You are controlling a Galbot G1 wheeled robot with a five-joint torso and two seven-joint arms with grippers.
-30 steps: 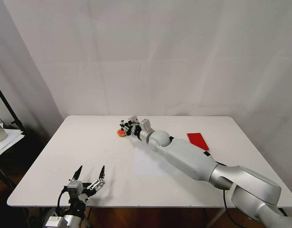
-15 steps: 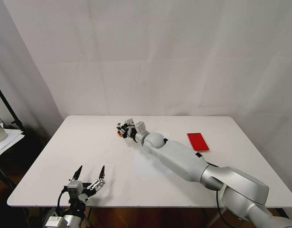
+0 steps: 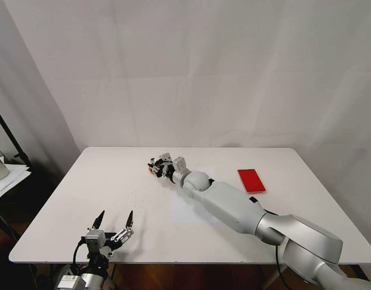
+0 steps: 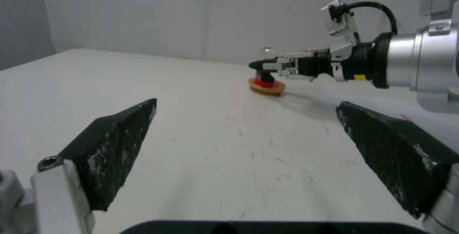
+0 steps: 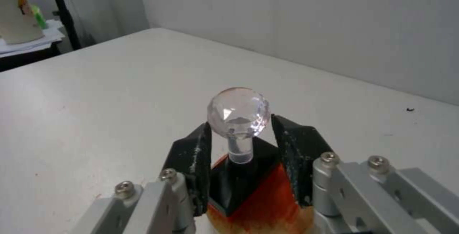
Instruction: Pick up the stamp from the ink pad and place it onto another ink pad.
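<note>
Jaws are being opened off the stamp (image 5: 238,148) by the R gripper (image 5: 241,166), its base on the round pad (image 4: 266,86); release should be straight, no tilt; L gripper (image 3: 113,221) is parked open, near edge; red pad (image 3: 251,180) well apart.
</note>
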